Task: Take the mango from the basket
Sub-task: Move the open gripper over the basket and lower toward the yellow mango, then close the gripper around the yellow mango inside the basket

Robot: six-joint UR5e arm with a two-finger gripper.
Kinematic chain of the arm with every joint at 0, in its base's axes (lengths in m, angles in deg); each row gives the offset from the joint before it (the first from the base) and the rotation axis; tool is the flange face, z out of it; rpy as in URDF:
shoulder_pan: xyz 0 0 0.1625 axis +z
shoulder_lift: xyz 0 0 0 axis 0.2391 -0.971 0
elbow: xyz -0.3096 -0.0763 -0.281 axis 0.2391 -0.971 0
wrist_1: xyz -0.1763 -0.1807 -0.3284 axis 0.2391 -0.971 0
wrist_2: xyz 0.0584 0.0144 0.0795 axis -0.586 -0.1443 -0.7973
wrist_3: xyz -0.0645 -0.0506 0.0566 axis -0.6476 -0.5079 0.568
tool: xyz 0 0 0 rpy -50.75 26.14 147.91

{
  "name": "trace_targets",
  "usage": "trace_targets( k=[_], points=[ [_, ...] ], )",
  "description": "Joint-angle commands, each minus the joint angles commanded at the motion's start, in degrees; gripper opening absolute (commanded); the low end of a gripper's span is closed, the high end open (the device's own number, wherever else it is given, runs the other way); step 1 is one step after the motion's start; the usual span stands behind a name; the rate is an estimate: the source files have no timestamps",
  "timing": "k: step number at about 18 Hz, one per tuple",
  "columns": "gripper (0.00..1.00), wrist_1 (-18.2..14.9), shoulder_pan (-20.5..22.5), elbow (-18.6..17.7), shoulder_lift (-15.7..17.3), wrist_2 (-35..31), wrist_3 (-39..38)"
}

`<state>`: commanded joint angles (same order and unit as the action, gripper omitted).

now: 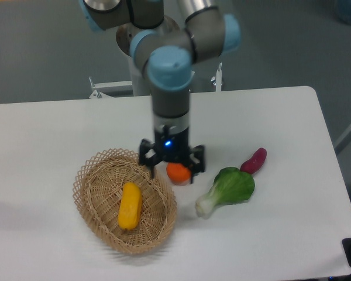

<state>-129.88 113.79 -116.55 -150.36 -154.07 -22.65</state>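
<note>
No brand, label or readable writing shows on any item; the only marking on the arm is a small blue light on the wrist above the claw.

The basket sits on the white worktop toward its front edge, left of centre. It is an oval wicker container with an open lattice rim. It holds one item: the mango, a yellow-orange elongated fruit lying lengthwise on the basket floor, slightly right of the basket's centre. The mango is not in contact with the claw.

The claw points down at a tilt, positioned above the rear right rim of the basket. Its two fingers stand spread apart and hold nothing. The left finger sits over the basket rim; the right finger appears near an orange in the image, a round fruit resting on the worktop outside the basket (whether the finger touches the orange cannot be told).

Right of the orange, a green leafy vegetable with a white stem lies on the worktop near its centre right. A purple-red vegetable lies just behind it, its lower end meeting the leaves.
</note>
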Motion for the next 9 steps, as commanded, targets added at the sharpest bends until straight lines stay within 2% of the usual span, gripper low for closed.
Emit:
trace_targets(
  k=[3, 9],
  points=[
    [1.00, 0.4, -1.4, 1.8, -2.7, -0.1, 0.0],
    [1.00, 0.4, -4.0, 1.9, -6.7, -2.5, -2.2]
  ],
)
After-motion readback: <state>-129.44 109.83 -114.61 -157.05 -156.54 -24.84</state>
